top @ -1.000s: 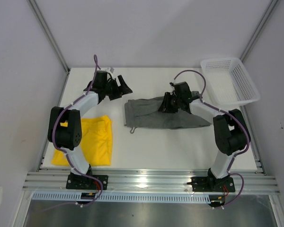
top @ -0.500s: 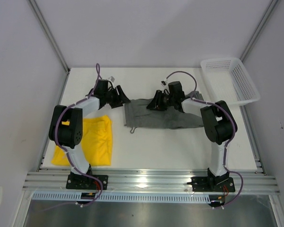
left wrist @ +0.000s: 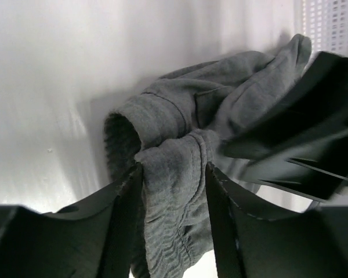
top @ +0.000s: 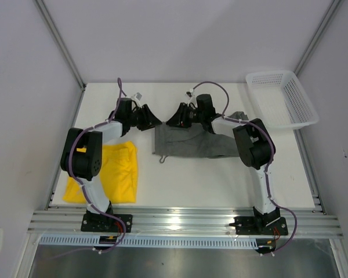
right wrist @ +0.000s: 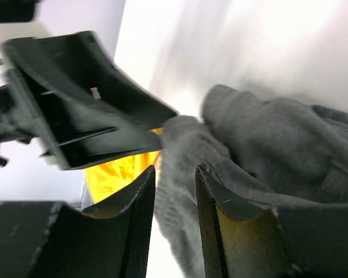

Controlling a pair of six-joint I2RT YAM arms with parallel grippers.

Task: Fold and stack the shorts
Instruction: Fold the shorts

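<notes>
**A:** What has the left gripper [left wrist: 174,171] got?

**B:** Its two dark, flat-faced fingers stand partway closed, with the grey-green shorts [left wrist: 180,116] bunched between them. They are still closing around the cloth and do not yet grip it. The part in the gap is the waistband [left wrist: 174,237], puckered in fine gathers. Just above it a rolled edge gapes like a dark tube.

**A:** And the right gripper [right wrist: 175,174]?

**B:** It has the same matte black fingers but a narrower gap. A fold of the same soft, slightly fuzzy knit runs through that gap, but it does not have hold of the shorts yet.

**A:** How do the two stand to each other?

**B:** They are nose to nose, near each other, at the far left corner of the garment.

**A:** And the arms?

**B:** The left arm [top: 81,159] rises from its base at the near edge and bends at a bulky dark joint. Its white forearm reaches away and to the right. The right arm [top: 252,145] stands up from its base and folds over the right end of the shorts. Its forearm stretches leftward along the cloth's far edge.

**A:** Where does everything lie?

**B:** The grey pair is a rumpled band across the far middle of the white table [top: 191,179]. A drawstring [top: 161,157] trails off its near left corner. The yellow shorts [top: 119,174] lie flat in a rough square at the near left, beside the left arm and apart from the grey pair. A white mesh basket [top: 278,104] sits at the far right corner.
</notes>
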